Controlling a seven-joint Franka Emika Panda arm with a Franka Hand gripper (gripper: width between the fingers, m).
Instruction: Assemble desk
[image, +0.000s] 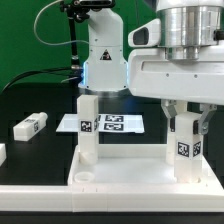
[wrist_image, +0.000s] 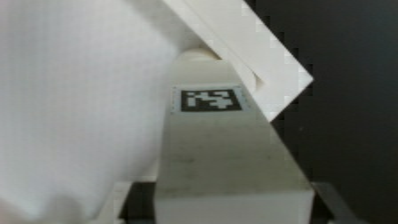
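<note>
Tabletop: a white rectangular tabletop (image: 125, 178) with a raised rim lies flat on the black table (image: 30, 95), low in the exterior view; a round socket shows at its near corner on that view's left.
Standing leg: one white square leg (image: 88, 128) stands upright on the tabletop toward the exterior view's left, with a black-and-white tag on its face.
Held leg: a second tagged leg (image: 185, 143) stands upright on the tabletop toward the exterior view's right.
Gripper: the gripper (image: 186, 113) is directly above the held leg, its two fingers closed against the leg's sides near the top. In the wrist view the leg (wrist_image: 222, 150) fills the space between the fingers.
Loose leg: another tagged leg (image: 31, 125) lies flat on the table, well apart on the exterior view's left.
Marker board: the marker board (image: 104, 123) lies flat behind the tabletop.
</note>
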